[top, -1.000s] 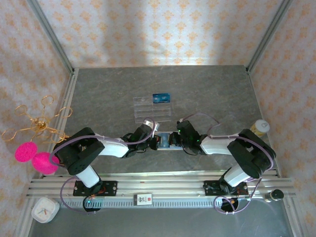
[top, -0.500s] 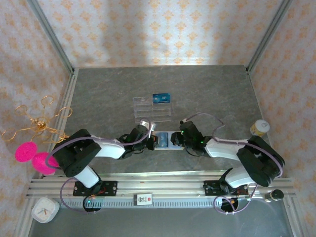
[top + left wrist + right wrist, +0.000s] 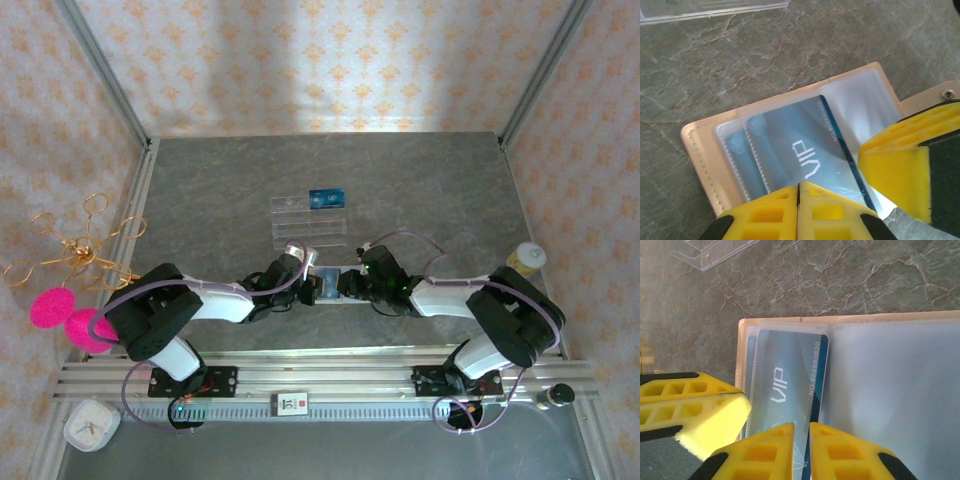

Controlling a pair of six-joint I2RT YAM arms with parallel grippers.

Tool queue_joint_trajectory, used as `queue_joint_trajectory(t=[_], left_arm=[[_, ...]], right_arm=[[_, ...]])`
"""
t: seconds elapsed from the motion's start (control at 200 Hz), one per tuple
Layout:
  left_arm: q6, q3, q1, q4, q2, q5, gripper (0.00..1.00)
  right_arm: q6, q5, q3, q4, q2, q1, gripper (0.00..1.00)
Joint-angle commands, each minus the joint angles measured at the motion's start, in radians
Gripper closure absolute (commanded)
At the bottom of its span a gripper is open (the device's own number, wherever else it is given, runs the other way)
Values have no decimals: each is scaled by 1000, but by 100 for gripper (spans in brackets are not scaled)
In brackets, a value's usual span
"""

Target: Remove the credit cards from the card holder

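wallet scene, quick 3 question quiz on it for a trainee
1. True or false: the wallet lies open.
2. What word is printed on the blue card inside it?
3. Where is the second blue card? A) in the clear tray B) under the wallet C) on the floor
Key: 1 true; 2 VIP; 3 A.

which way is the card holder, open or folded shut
Open, spread flat: the card holder has clear pockets facing up, a blue VIP card in one.
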Motion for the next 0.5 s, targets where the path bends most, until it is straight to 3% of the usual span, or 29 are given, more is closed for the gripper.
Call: queue_joint_trajectory(t=[0.0,0.496], left_arm=[[5,-5,8,-3,14,-25,92],[-7,-26,11,9,60,-9,100]], right_arm=[[10,-4,-7,33,26,-5,85],[15,77,-12,-36,-13,-5,80]])
